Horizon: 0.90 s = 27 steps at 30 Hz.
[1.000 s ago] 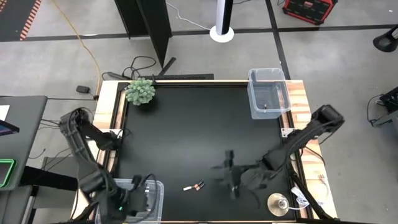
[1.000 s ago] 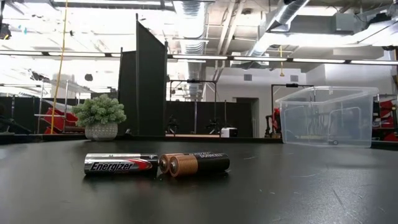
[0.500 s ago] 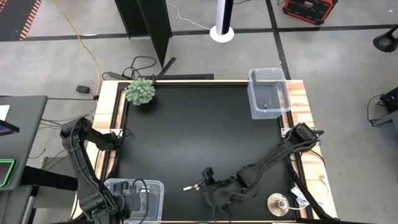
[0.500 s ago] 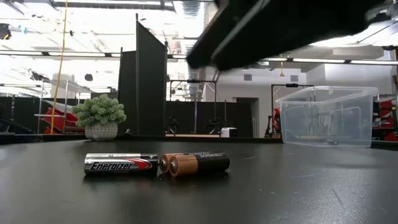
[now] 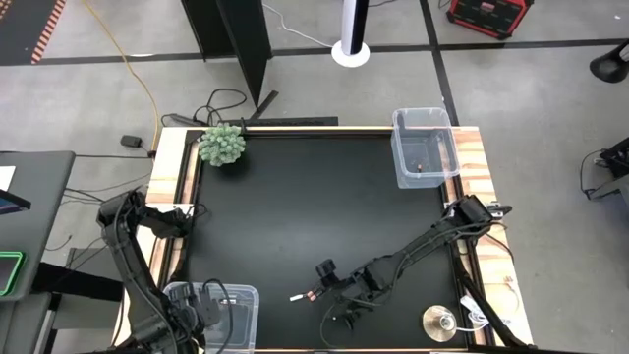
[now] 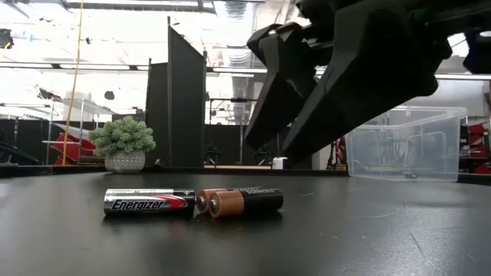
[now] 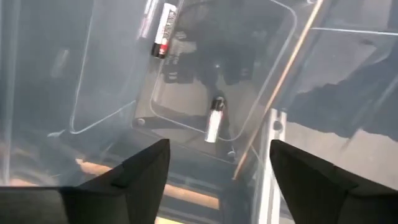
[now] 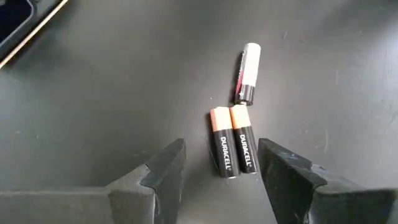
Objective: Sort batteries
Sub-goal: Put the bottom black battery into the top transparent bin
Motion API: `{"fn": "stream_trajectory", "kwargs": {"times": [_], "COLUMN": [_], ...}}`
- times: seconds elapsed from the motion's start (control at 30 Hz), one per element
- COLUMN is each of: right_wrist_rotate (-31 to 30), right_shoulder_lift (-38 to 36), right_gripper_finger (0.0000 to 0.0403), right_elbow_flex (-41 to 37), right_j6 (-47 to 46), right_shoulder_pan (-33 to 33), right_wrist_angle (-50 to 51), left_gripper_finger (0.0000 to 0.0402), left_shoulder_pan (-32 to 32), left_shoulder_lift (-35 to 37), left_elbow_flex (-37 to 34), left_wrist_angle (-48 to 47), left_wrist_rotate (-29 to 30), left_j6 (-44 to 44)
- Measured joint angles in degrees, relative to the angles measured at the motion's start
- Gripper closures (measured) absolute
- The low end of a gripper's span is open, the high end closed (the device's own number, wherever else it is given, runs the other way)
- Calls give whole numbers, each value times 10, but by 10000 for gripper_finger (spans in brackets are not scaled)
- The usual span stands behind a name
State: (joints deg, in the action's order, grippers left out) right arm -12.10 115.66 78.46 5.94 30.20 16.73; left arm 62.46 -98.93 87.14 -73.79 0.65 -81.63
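Black table (image 5: 295, 206) with wooden edges, seen from above, workshop floor around it. Near the left front corner: clear bin (image 5: 218, 313), with the left end effector (image 7: 214, 180) hovering over it, fingers (image 7: 140, 171) spread apart, gripping nothing. Through the left wrist view, two batteries inside that bin: one silver and black with a red band (image 7: 163, 31), one whitish-silver (image 7: 214, 121), apart from each other. At the far left corner: small green plant (image 5: 222, 144) in a pot.

Toward the front middle of the table: three loose batteries lying flat. Silver cell (image 8: 247, 73) farthest left in the high view, labelled Energizer in the low view (image 6: 149, 202). Just beside it, two Duracell cells (image 8: 233, 148), dark with copper ends, side by side and touching each other along their length, one end close to the silver cell's dark end.

Right end effector (image 8: 221, 168) low over the table just right of the Duracell pair, fingers (image 8: 165, 165) wide apart on either side of that pair, not touching it. Right arm stretched in from the right edge.

Far right corner: second clear bin (image 5: 425, 146) with a small dark item inside, too small to identify. Front right: round silver disc (image 5: 438, 320) on the black mat.
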Motion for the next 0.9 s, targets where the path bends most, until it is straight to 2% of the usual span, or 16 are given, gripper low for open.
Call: {"fn": "stream_trajectory", "kwargs": {"times": [0.23, 0.47, 0.63, 0.77, 0.9], "right_wrist_rotate": [4, -3, -4, -3, 0], "right_shoulder_lift": [9, 51, 54, 54, 54], "right_gripper_finger": [188, 188, 190, 209, 251], "right_elbow_flex": [0, 2, 2, 2, -1], "right_j6": [-3, -5, -15, -31, -52], "right_shoulder_pan": [1, 2, -1, -5, -10], "right_wrist_angle": [-9, -30, -33, -36, -33], "left_gripper_finger": [118, 121, 121, 121, 121], "left_shoulder_pan": [-1, 0, 0, 0, 0], "left_shoulder_lift": [18, 33, 34, 34, 34], "left_elbow_flex": [0, 1, 1, 1, 1], "left_wrist_angle": [39, 56, 56, 55, 55], "left_wrist_rotate": [0, 29, 42, 56, 67], "left_j6": [-3, -5, 5, 14, 15]}}
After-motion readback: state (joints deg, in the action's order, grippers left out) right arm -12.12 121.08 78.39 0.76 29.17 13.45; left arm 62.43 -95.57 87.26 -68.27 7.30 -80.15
